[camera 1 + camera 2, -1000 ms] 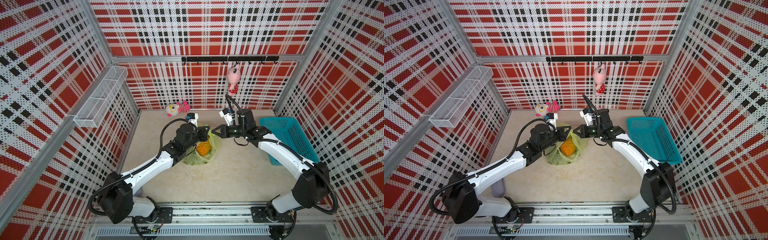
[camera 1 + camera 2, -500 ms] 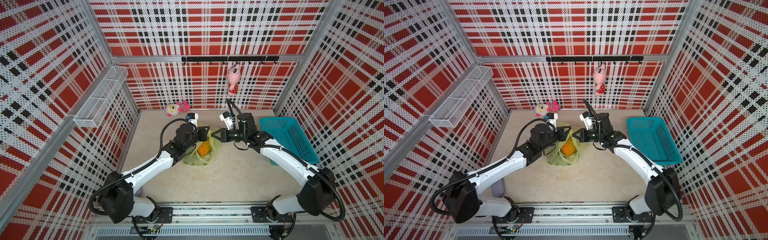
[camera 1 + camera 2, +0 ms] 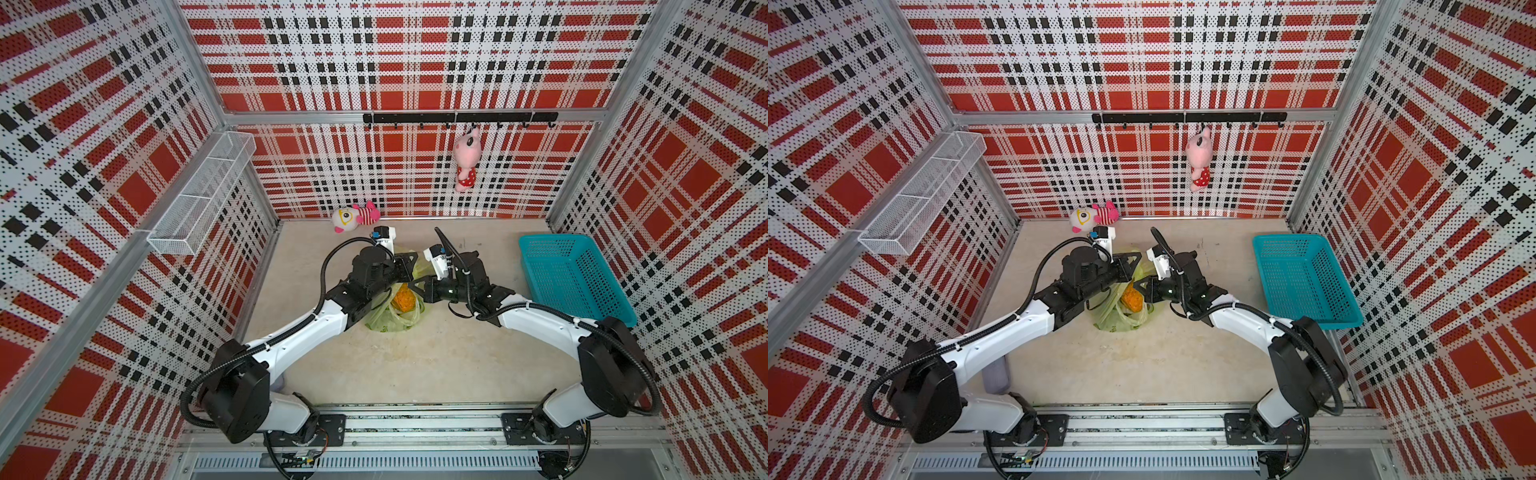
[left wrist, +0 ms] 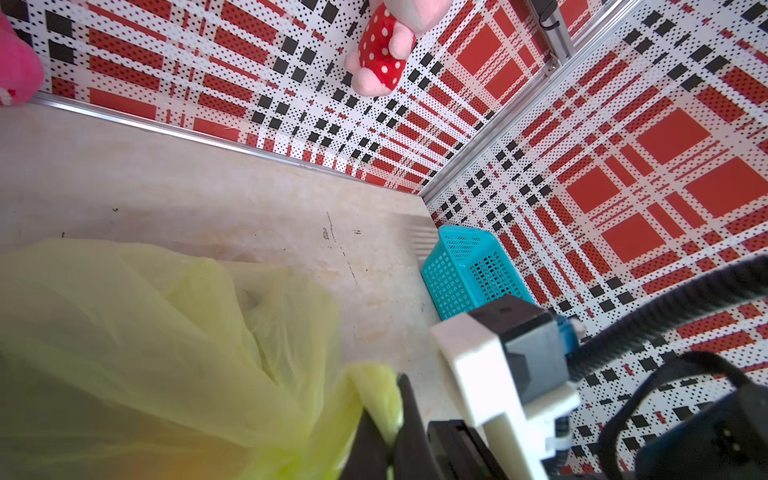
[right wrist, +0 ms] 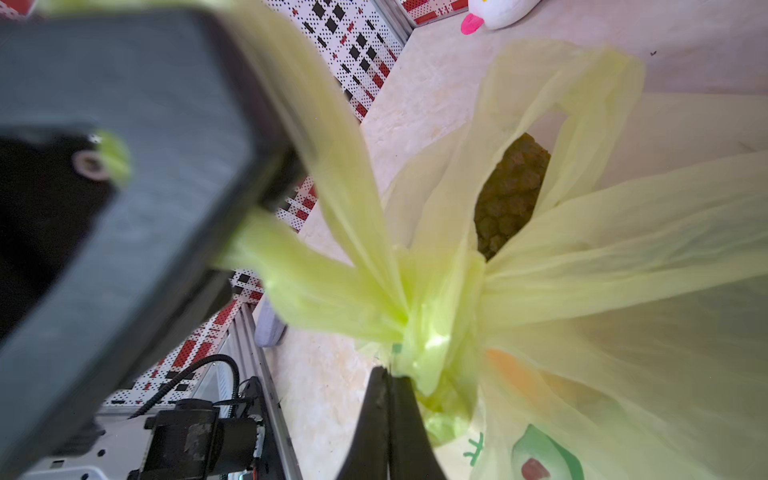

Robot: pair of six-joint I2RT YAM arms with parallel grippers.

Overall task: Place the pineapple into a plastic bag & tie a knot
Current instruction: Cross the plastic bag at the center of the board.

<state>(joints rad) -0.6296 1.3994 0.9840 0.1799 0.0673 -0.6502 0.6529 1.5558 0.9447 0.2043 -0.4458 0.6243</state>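
As L jaws pinch strap (image 5: 345,199), R jaws nip bag (image 3: 390,324) w/ pineapple (image 3: 404,299).

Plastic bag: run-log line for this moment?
pineapple: inside plastic bag | knot: straps bunched | left gripper: shut on bag strap | right gripper: shut, tips at knot

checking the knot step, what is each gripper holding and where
The left gripper pinches a strap of the plastic bag; right gripper shut at the strap crossing, hold unclear.

We look down from high in both top views; our wrist cams sit close, both sharing the bag (image 5: 602,257).
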